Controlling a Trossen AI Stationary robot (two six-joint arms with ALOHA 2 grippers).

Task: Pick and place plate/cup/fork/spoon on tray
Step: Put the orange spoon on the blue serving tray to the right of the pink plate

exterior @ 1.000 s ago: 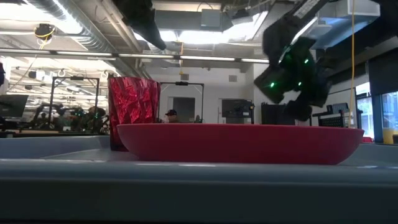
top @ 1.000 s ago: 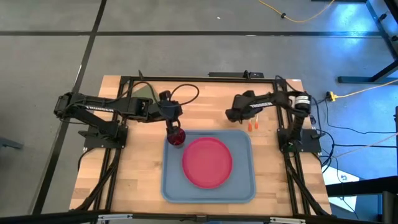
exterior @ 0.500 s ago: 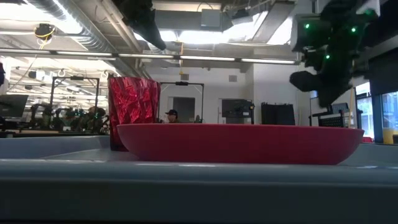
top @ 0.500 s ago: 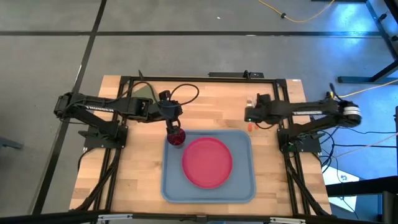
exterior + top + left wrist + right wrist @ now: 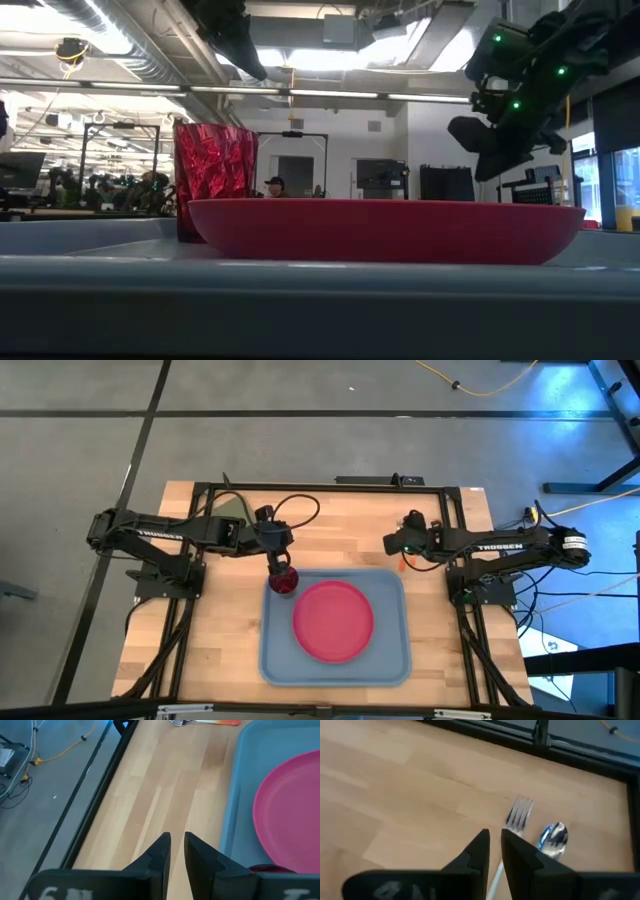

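Hovering beside the tray's [image 5: 270, 645] far right corner, the right gripper [image 5: 494, 851], fingers nearly closed and empty, should spread them, centre over the fork [image 5: 519, 813] beside the spoon [image 5: 554, 839], then descend squarely.

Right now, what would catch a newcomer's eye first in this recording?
The large round pink-red plastic plate fills the middle of the light blue rectangular tray, with the small dark red cup at the tray's far left corner under the left tool. Off the tray, the right tool hangs over the orange-handled metal fork and spoon.
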